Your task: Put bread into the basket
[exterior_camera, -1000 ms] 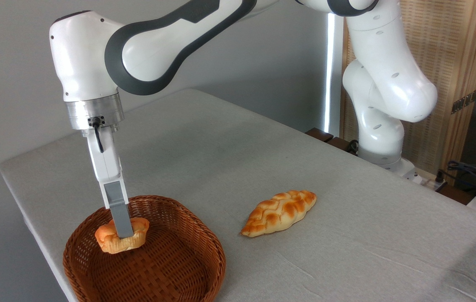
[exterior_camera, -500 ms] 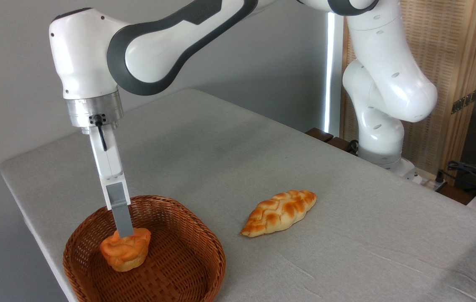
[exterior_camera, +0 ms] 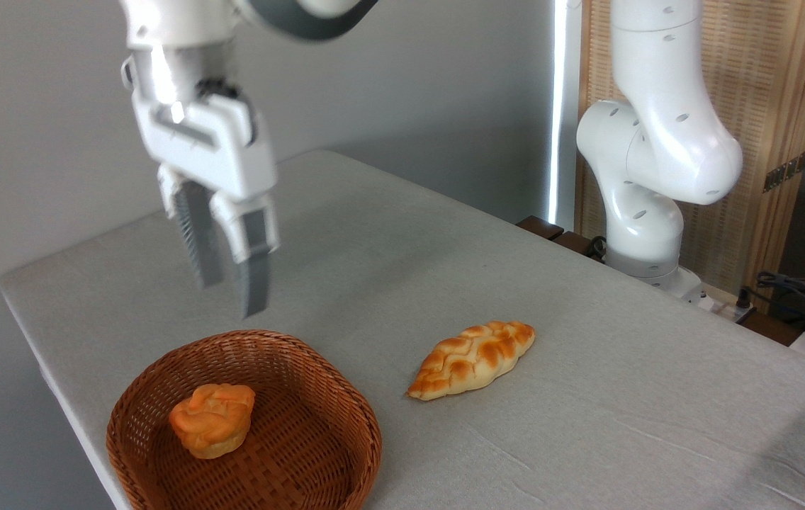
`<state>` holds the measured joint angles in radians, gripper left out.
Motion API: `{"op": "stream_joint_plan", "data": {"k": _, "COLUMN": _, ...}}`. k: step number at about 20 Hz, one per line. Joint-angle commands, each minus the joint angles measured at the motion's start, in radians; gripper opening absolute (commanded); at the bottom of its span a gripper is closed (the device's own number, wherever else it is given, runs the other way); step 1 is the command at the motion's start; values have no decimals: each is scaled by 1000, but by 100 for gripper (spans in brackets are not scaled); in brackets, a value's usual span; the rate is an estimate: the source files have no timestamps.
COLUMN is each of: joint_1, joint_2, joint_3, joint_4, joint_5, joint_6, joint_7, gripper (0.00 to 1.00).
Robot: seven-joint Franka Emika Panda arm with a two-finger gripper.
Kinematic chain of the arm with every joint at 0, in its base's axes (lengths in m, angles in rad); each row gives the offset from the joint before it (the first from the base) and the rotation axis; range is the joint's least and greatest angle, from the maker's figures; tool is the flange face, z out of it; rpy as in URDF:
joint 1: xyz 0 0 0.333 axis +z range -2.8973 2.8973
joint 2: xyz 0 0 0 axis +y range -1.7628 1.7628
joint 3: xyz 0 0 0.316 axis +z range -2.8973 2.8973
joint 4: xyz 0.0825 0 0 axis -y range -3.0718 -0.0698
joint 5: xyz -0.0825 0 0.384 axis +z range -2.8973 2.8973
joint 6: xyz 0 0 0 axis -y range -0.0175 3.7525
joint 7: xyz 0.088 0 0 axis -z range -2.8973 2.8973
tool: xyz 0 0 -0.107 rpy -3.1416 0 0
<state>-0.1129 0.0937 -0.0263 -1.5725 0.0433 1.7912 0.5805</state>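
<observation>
We see the bread [exterior_camera: 212, 418] sitting upright in the basket [exterior_camera: 331, 397], toward nine o'clock of its floor. Our gripper [exterior_camera: 232, 297] hangs above at twelve o'clock, fingers wide apart, holding nothing. The placing looks done; next we need only clear away, leaving the braided loaf [exterior_camera: 472, 358] at three o'clock.

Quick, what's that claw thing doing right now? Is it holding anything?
Gripper: open and empty, fingers apart, raised above the basket. The bread sits inside it.

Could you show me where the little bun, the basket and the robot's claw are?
bread [exterior_camera: 212, 418]: fixed camera, its knotted top.
basket [exterior_camera: 317, 368]: fixed camera, its right rim.
gripper [exterior_camera: 232, 297]: fixed camera, between the fingertips.
</observation>
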Motion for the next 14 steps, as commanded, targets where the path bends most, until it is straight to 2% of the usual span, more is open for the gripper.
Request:
{"op": "stream_joint_plan", "data": {"k": 1, "joint_1": 25, "joint_2": -89, "joint_3": 0, "joint_4": -32, "joint_5": -77, "joint_6": -139, "joint_7": -13, "gripper": 100}}
{"op": "stream_joint_plan", "data": {"k": 4, "joint_1": 27, "joint_2": -100, "joint_3": 0, "joint_4": -32, "joint_5": -79, "joint_6": -222, "joint_7": -8, "gripper": 100}}
{"op": "stream_joint_plan", "data": {"k": 6, "joint_1": 26, "joint_2": -100, "joint_3": 0, "joint_4": -32, "joint_5": -82, "joint_6": -219, "joint_7": -8, "gripper": 100}}
{"op": "stream_joint_plan", "data": {"k": 12, "joint_1": 30, "joint_2": -101, "joint_3": 28, "joint_4": -32, "joint_5": -138, "joint_6": -202, "joint_7": -8, "gripper": 100}}
{"op": "stream_joint_plan", "data": {"k": 14, "joint_1": 30, "joint_2": -101, "joint_3": 35, "joint_4": -32, "joint_5": -138, "joint_6": -176, "joint_7": -7, "gripper": 100}}
